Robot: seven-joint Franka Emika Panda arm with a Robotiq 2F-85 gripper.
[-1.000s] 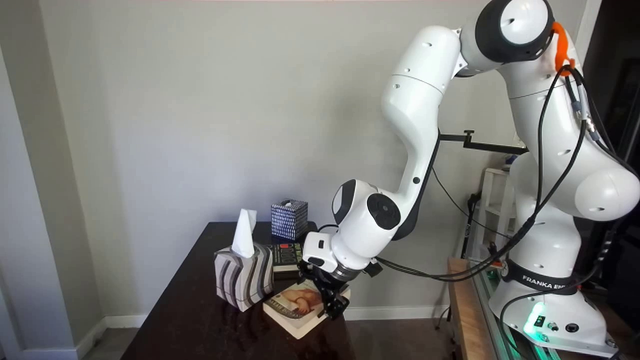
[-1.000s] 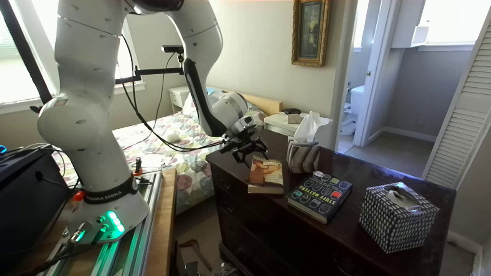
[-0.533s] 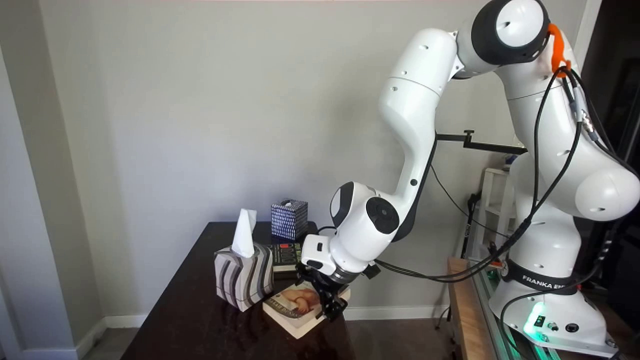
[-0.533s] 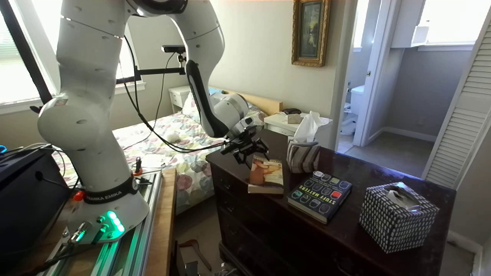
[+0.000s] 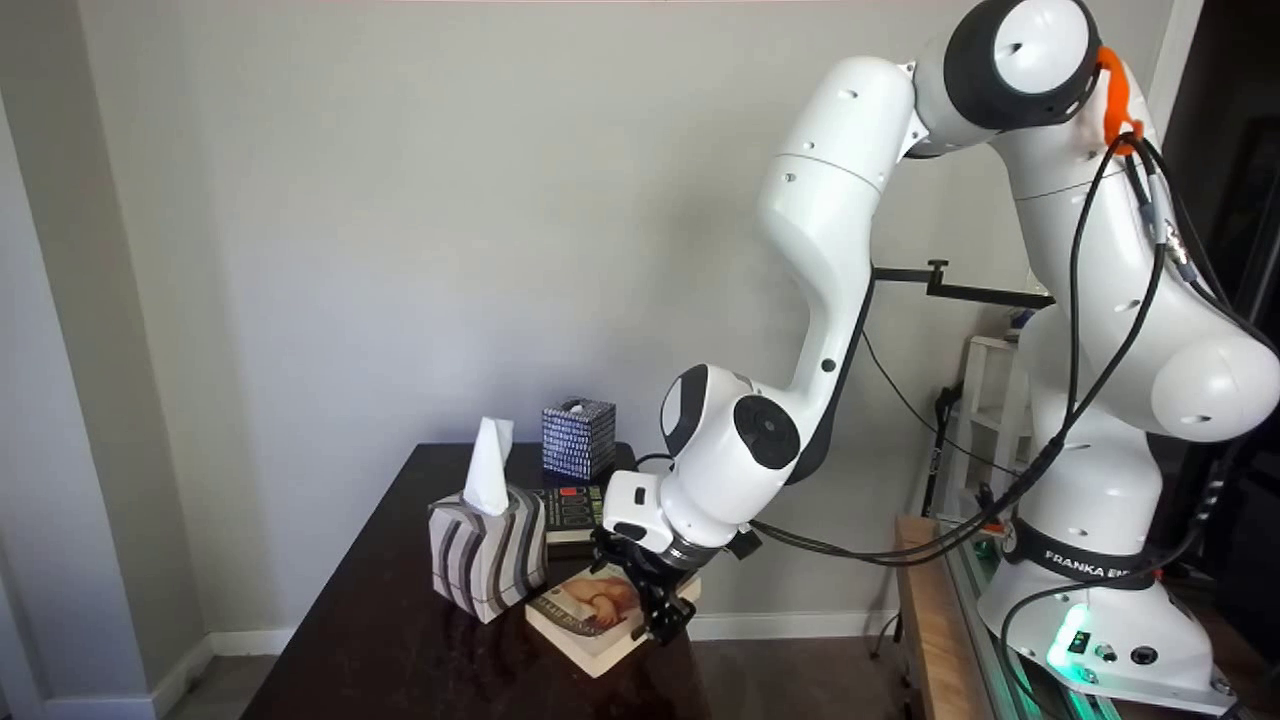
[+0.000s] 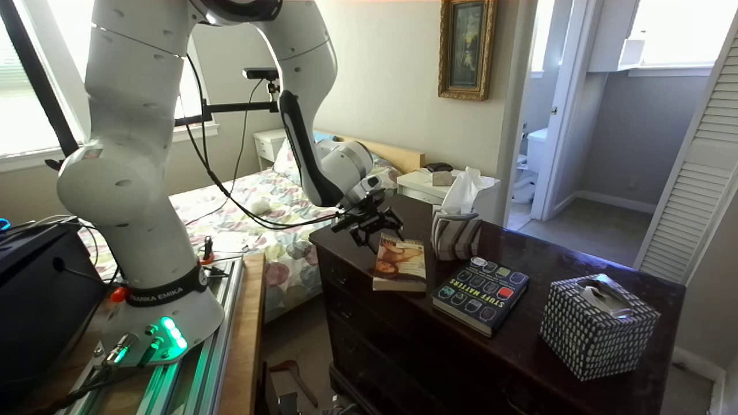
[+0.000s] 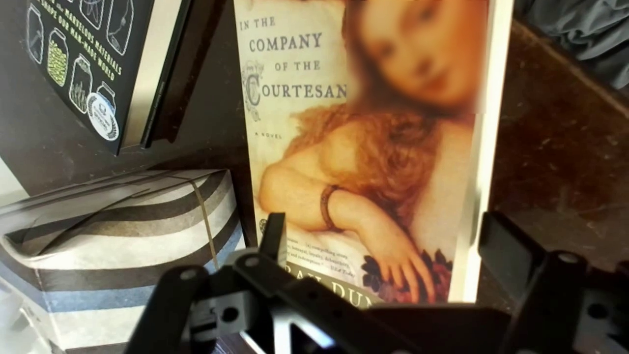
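My gripper stands open just above a paperback novel with a painted woman on its cover. In the wrist view one fingertip overlaps the cover and the opposite one lies just outside the page edge. Whether either touches the book cannot be made out; nothing is gripped. Both exterior views show the gripper tilted over the paperback, near one end of the dark dresser. Beside the paperback stand a striped tissue box with white tissue sticking up and a dark book titled "Stuff Matters".
A black-and-white patterned tissue box sits toward the dresser's far end from the arm. Cables hang along the arm. A bed and a white nightstand are behind the dresser. The arm's base is on a wooden bench.
The arm and gripper shifted slightly to the left in an exterior view during the first half second, then stayed almost still. The books and tissue boxes have not moved.
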